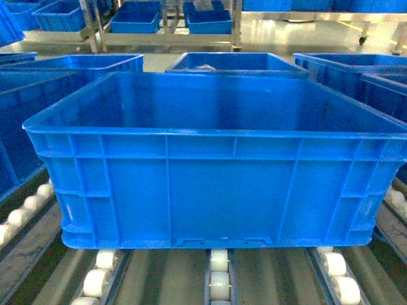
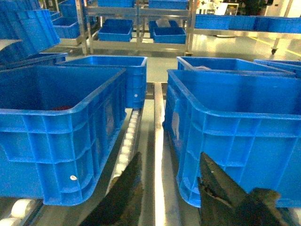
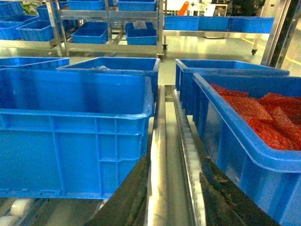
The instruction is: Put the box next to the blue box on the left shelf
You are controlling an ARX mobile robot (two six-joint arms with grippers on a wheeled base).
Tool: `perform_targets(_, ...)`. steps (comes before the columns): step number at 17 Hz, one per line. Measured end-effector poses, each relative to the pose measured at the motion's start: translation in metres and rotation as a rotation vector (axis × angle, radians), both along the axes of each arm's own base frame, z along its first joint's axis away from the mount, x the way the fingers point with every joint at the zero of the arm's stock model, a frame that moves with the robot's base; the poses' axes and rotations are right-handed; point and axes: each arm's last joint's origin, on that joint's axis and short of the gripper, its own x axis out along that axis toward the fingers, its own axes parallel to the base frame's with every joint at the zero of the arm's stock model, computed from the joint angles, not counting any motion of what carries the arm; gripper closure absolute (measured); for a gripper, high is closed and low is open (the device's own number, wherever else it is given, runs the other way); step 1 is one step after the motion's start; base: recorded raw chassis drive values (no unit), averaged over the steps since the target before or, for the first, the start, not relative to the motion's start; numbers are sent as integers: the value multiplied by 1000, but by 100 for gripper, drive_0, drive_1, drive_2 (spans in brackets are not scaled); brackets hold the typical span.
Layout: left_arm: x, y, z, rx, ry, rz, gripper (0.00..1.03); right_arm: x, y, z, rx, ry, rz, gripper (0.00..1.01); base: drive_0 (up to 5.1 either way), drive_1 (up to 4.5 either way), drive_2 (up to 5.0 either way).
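The box sits square on the left shelf, its near wall facing the head camera and its floor bare; its base rests on the white roller tracks, whose far runs are hidden beneath it. In the left wrist view the box stands just right of the left gripper, whose two dark jaws stand parted with nothing between them, over a bare metal rail. Just left of those jaws is a neighbouring blue crate, apart from the box by the rail's width; something red shows dimly on its floor, too dark to name.

In the right wrist view the box lies just left of the right gripper, whose jaws likewise stand spread and hold nothing, only their blurred dark edges showing at the bottom of the view. Just right of them a crate of red packets is cut off by the frame edge. Neither gripper shows in the head view.

Beyond the jaws more blue crates sit farther along the shelf, one holding something pale that is hard to make out. Well beyond stands a metal rack with further crates.
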Motion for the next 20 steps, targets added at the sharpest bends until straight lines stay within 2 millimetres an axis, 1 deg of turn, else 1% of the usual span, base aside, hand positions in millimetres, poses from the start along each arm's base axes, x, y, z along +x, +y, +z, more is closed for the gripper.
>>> perform_targets(1,0,0,0,0,0,0,57,0,0,0,0,0,0,60,0,0,0)
perform_targets(2,0,0,0,0,0,0,42,0,0,0,0,0,0,48,0,0,0)
perform_targets(4,0,0,0,0,0,0,17,0,0,0,0,0,0,22,0,0,0)
perform_targets(5,0,0,0,0,0,0,3,0,0,0,0,0,0,7,0,0,0)
perform_targets(6,0,0,0,1,0,0,6,0,0,0,1,0,0,1,0,0,0)
perform_targets(7,0,0,0,1,0,0,5,0,0,0,0,0,0,4,0,0,0)
perform_targets(20,0,0,0,1,0,0,5,0,0,0,0,0,0,3,0,0,0)
